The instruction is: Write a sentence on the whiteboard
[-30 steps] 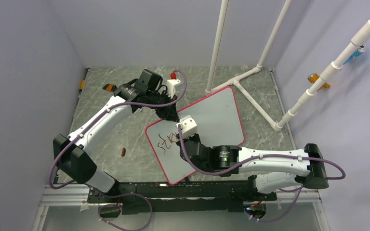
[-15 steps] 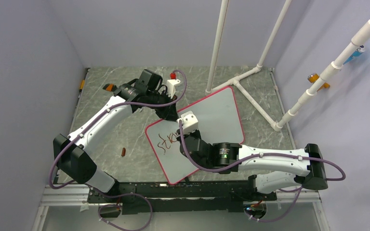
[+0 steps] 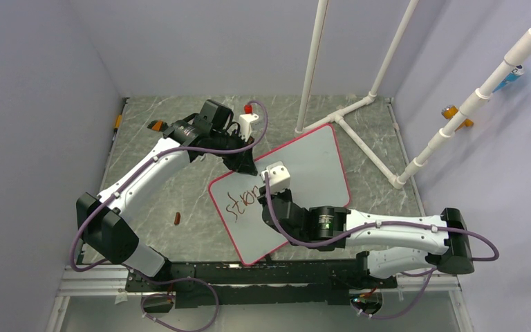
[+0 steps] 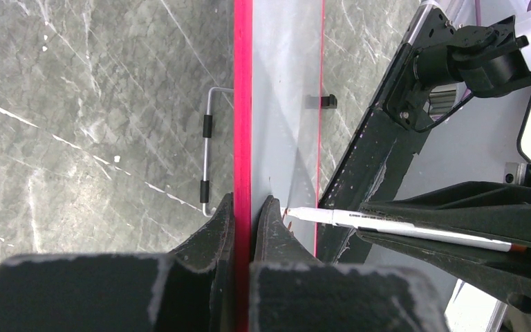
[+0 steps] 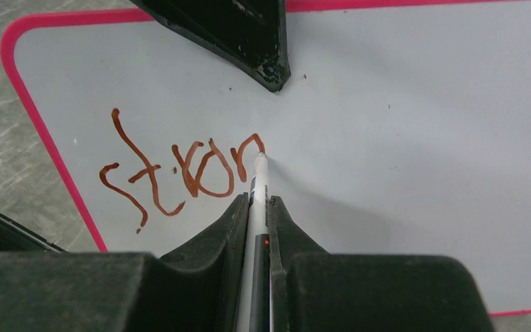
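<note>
Marker [image 5: 258, 173] barrel mostly hidden, clamped in right gripper [image 5: 257, 200] | left gripper [image 4: 247, 204] pinches whiteboard [image 4: 283, 104] rim

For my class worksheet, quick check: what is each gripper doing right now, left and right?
Left gripper: closed on the whiteboard, at its pink rim.
Right gripper: closed on the marker.

The left arm [image 3: 148, 169] and right arm [image 3: 394, 232] wear white shells between black joint housings, each trailed by a purple cable [image 3: 75, 243]. Left claw [image 4: 249, 202] and right claw [image 5: 258, 200] are matte black, edges scuffed grey.
</note>
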Controlling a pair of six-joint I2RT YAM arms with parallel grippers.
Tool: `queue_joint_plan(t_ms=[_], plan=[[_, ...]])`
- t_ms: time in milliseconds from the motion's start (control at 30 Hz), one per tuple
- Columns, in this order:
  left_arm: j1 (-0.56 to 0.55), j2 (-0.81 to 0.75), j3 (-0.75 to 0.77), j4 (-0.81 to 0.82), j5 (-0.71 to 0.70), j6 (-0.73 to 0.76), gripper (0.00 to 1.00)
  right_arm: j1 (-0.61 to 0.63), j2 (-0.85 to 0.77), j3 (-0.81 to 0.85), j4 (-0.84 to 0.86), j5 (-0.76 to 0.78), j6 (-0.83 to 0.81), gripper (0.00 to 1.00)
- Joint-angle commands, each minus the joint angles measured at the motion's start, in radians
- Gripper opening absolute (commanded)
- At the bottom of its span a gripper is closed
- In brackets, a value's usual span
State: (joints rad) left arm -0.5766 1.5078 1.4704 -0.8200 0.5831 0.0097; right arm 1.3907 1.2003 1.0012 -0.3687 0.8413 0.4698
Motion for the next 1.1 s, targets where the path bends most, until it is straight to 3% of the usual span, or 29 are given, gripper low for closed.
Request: queue_joint_plan(t_ms=[0,633,1067], plan=[[0.005,-0.021,-0.004,0.061,-0.345,0.132,0.0,-0.015,-0.012,-0.047,-0.043,-0.05,0.042,0.0],[0.005,-0.023,0.073,0.052,-0.331,0.088,0.0,-0.01,-0.149,-0.058,0.071,-0.056,-0.076,0.0],[0.006,-0.063,-0.035,0.114,-0.297,0.117,0.0,-0.05,-0.134,-0.048,0.15,-0.034,-0.146,0.0]])
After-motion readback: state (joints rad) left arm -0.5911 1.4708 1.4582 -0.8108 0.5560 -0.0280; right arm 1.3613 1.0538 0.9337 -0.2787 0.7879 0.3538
